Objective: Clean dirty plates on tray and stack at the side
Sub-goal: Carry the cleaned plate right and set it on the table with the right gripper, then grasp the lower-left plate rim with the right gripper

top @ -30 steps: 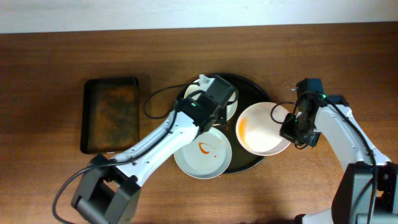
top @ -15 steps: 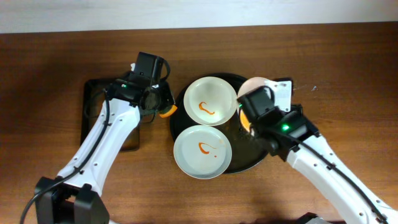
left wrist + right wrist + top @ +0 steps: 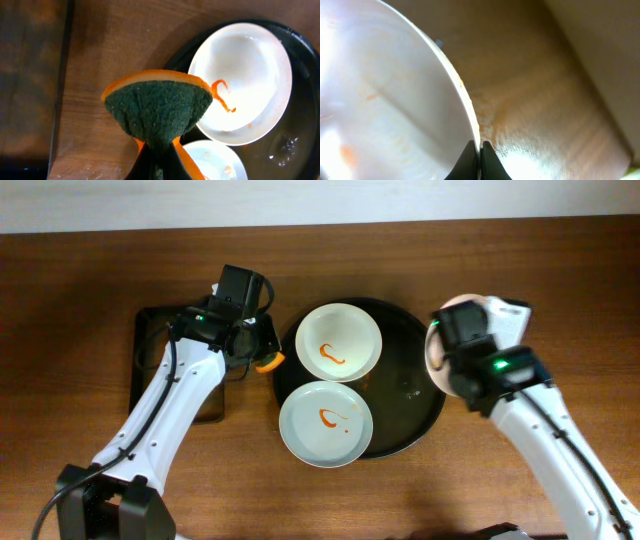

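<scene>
The brown table has bare room on the right and far right, the likeliest place for a stack. The round black tray sits mid-table, its right half bare. The smaller rectangular tray lies well to its left, partly under the left arm. Two plates rest on the round tray's left half: the far plate and the near plate, which overhangs the near rim. Each carries an orange-red sauce squiggle. The third plate is off the tray, tipped up just beyond the right rim, with the right gripper pinching its rim. The left gripper hangs just left of the tray, its jaws clamped on a folded sponge, green scrub face outward. The far plate lies immediately to the sponge's right and is the left arm's nearest target, so a short rightward move should reach it. The tray's raised rim in between needs clearing.
</scene>
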Tool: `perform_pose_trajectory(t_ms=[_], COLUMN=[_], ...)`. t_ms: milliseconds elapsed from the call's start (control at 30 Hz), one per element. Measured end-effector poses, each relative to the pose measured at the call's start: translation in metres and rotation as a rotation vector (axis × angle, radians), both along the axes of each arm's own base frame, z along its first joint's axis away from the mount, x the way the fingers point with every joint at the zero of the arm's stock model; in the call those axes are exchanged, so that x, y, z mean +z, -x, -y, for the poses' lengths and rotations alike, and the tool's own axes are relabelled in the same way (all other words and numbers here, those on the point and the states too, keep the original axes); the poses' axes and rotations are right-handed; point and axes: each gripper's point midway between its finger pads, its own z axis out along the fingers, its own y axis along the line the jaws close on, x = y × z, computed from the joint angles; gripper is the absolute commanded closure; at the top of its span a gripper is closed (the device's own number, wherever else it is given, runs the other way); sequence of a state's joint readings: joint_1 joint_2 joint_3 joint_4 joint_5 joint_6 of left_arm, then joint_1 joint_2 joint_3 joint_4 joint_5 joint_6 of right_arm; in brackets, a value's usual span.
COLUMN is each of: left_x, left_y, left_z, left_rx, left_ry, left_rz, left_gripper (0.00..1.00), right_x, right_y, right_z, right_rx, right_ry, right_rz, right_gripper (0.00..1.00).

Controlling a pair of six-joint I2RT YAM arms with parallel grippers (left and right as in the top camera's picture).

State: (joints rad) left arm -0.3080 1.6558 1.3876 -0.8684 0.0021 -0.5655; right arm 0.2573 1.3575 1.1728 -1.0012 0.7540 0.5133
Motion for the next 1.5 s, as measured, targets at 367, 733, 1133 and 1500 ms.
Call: perform_pose_trajectory(t_ms=[367,733,1133,1500], left_x=[-0.006,-0.008,-0.008,-0.008], left_y=[0.013,0.016,0.016,0.016], left_z=[-0.007,-0.021,-0.022,-0.022], left_rx=[-0.091,-0.071,-0.069,-0.069], left_ry=[-0.074,-0.149,-0.155,-0.155], left_rz=[-0.044,-0.054,-0.053,-0.054], left_gripper=[1.00,1.00,1.00,1.00], right_x=[-0.103,-0.104,-0.149,-0.178], right_y=[0.009,0.078,0.123,0.117], right_z=[0.137,-0.125,-0.257,-0.256], right_rx=[-0.412,0.355,0.302,0.226], right_ry=[-0.627,-1.185,-0.988,-0.974], right_rz=[-0.039,-0.648,-0.694,-0.571], right_gripper=[0.55,0.49,0.52,0.96])
